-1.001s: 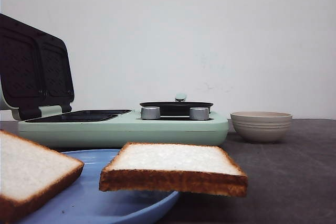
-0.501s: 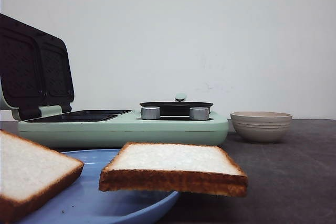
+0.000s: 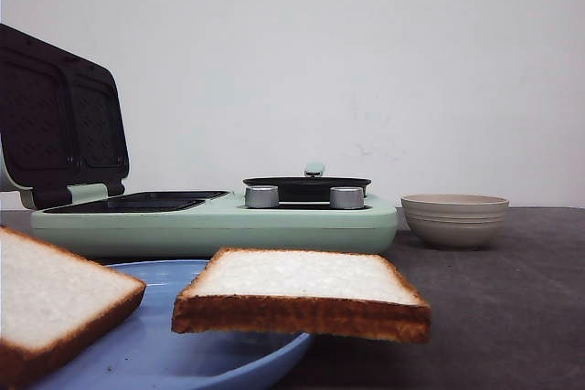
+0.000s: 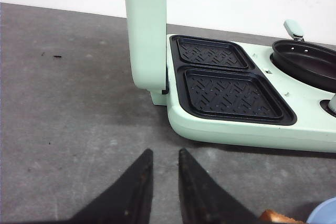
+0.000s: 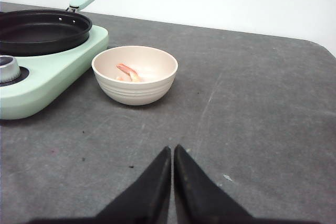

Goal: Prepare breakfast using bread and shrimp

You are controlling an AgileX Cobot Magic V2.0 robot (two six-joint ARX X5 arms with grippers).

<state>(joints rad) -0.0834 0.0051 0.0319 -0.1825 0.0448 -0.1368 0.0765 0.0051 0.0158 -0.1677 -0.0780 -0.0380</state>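
Left claw [image 4: 163, 174] hangs low over the grey worktop [image 4: 68, 103], fingers slightly parted on nothing, just short of the mint green breakfast maker [image 3: 215, 221] with its lid [image 3: 59, 116] up. Two bread slices [image 3: 302, 289] rest on the blue plate [image 3: 174, 349] in front, one hanging past its rim. Further right, the black pan [image 5: 42, 30], then the beige bowl [image 5: 135, 74] holding the shrimp [image 5: 127, 71]. Right claw [image 5: 172, 174] is closed, empty, near the bowl.
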